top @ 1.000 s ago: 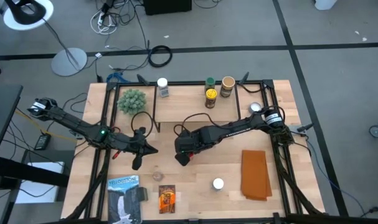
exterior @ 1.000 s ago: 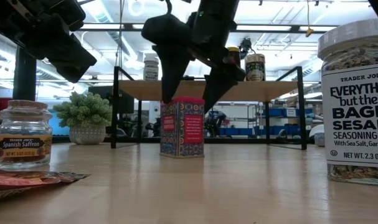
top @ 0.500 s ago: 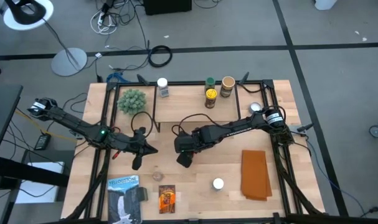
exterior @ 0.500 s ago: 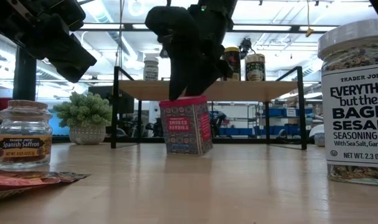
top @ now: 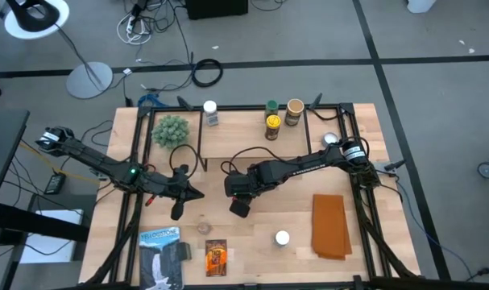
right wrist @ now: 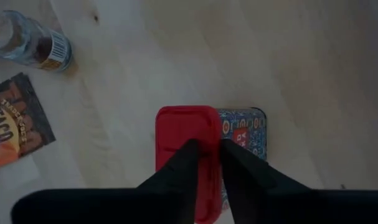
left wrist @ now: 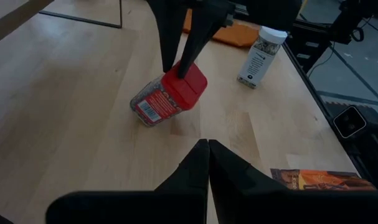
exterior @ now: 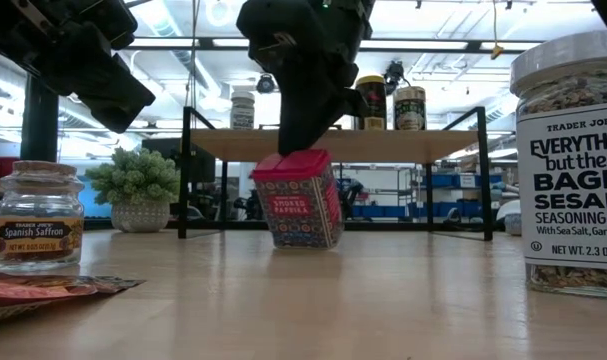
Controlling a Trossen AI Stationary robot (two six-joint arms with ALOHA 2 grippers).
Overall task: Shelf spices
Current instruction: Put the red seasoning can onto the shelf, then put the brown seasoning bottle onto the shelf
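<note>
The red box [exterior: 299,203], a patterned tin with a red lid, leans over on the table's middle, below my right gripper [exterior: 301,146], which is shut on its lid. My left gripper [left wrist: 208,147] hangs shut and empty to the table's left of it [top: 177,211]. The shelf [top: 236,135] stands at the far side. On it stand jars with a white lid [top: 209,107], a green lid [top: 271,105], a yellow lid [top: 272,122] and a tan lid [top: 294,107]. A saffron jar [exterior: 33,215], a seasoning jar [exterior: 573,160] and an orange-brown packet [top: 216,256] stay near the table's front. My right gripper pinches the box's red lid [left wrist: 187,79] between its two fingers [right wrist: 187,163], which come steeply from above. Their free ends meet the lid's top; what lies between them is hidden by the fingers. The box tilts under the hold, its lower edge [left wrist: 142,116] at the tabletop.
A potted plant [top: 171,129] stands to the left of the shelf. A folded orange-brown cloth [top: 330,225] lies at the right. A blue-and-white flat package [top: 161,258] lies at the near left. A silver-lidded jar [top: 331,138] sits by the shelf's right legs.
My right gripper has shut from wide open, astride the box's top, onto the lid and has rolled about its own line. The box has tipped from upright to leaning, its top swung over and its base still at the table.
</note>
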